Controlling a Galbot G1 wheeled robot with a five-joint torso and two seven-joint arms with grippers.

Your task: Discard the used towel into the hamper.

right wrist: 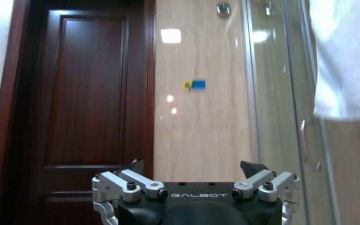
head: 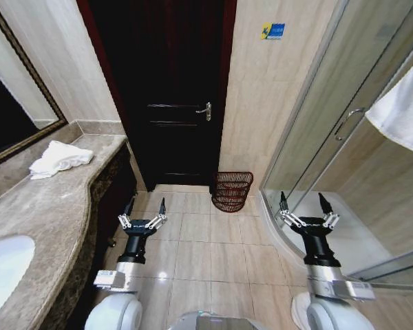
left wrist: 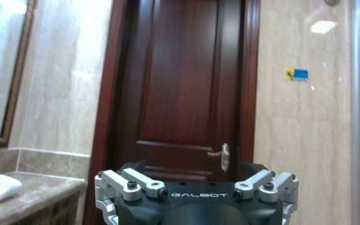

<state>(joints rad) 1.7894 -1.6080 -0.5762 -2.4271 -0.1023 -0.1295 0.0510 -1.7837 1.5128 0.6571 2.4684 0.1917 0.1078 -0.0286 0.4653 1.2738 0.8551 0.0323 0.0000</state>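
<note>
1. Nearest to me, my left gripper is held high over the beige tiled floor, just beside the bench front, its jaws spread wide with nothing between them.
2. My right gripper hangs level with it near the glass shower enclosure, jaws likewise spread and holding nothing.
3. On my left runs the mottled brown stone bench, with a white basin set in its near end.
4. Farther along that bench, a crumpled white towel lies close to the wall, below the framed mirror.
5. Beyond both grippers, the small round reddish-brown ribbed hamper stands on the floor against the far wall, between the dark wooden door and the shower enclosure.
6. A second white towel hangs on the shower glass to my right.
</note>
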